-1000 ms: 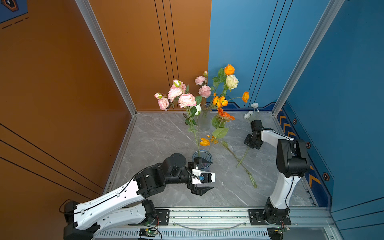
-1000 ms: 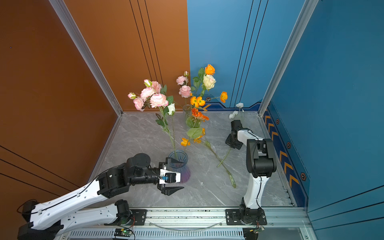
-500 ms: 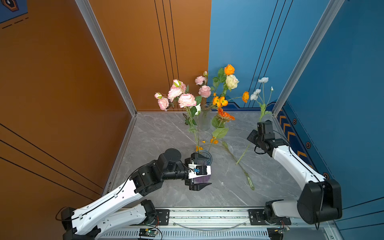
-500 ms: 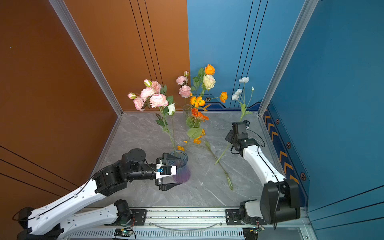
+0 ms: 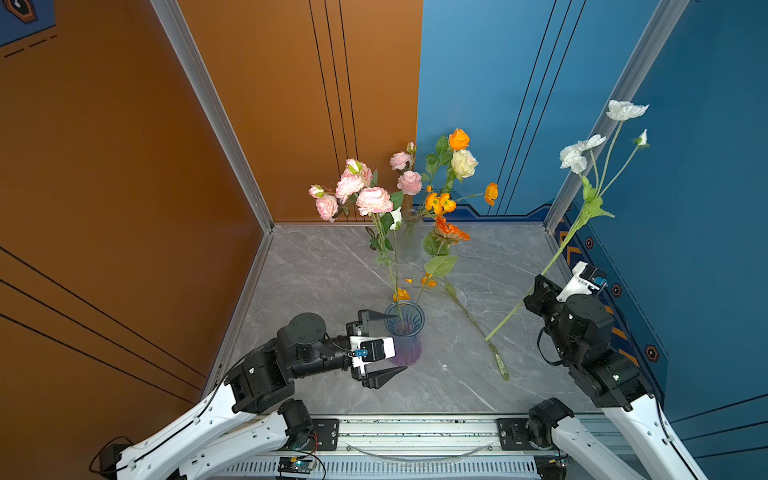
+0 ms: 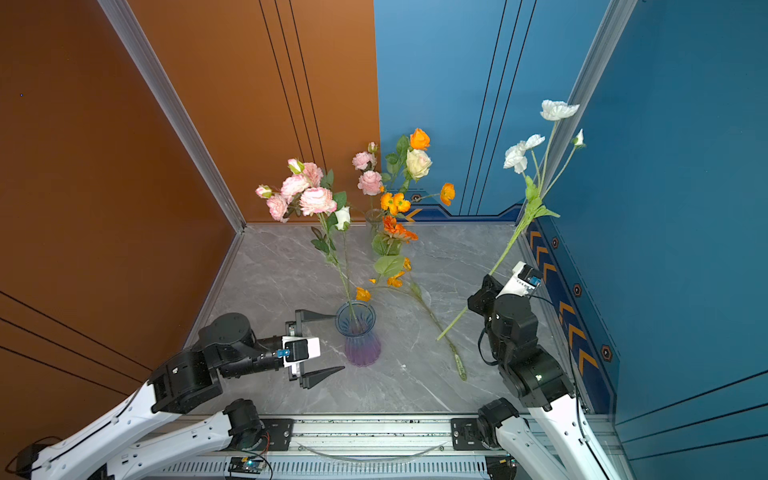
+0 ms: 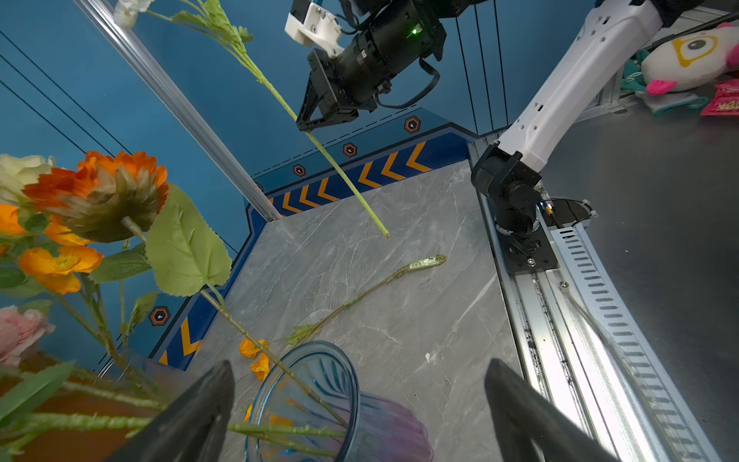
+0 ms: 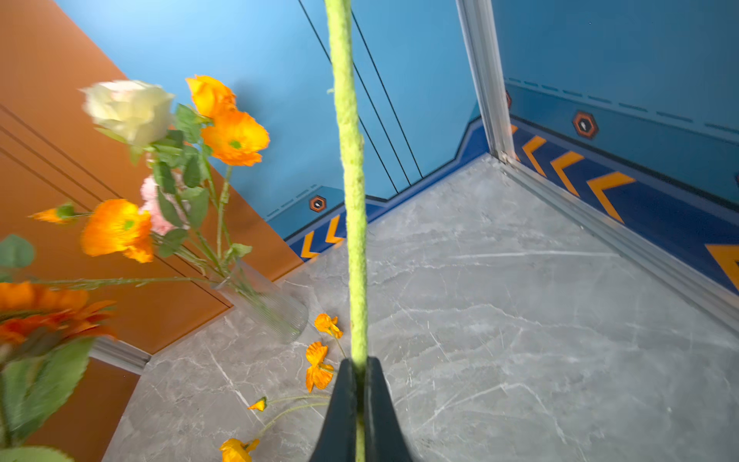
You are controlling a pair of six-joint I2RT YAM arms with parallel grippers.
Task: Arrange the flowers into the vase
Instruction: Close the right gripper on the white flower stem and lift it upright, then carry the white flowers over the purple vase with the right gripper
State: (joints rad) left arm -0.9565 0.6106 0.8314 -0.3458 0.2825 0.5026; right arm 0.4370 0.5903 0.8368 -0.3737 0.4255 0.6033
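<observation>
The white flower [image 5: 572, 158] hangs aloft at the right, its stem clamped in the right gripper [image 8: 359, 366], well apart from the blue vase [image 6: 361, 349] holding the pink flowers [image 5: 372, 199]. Its long free tail may snag those stems and tip the vase, since the left gripper [image 6: 338, 342], spread wide just beside it, grips nothing. An orange flower [image 7: 426, 262] lies on the table [image 5: 324, 266] between.
</observation>
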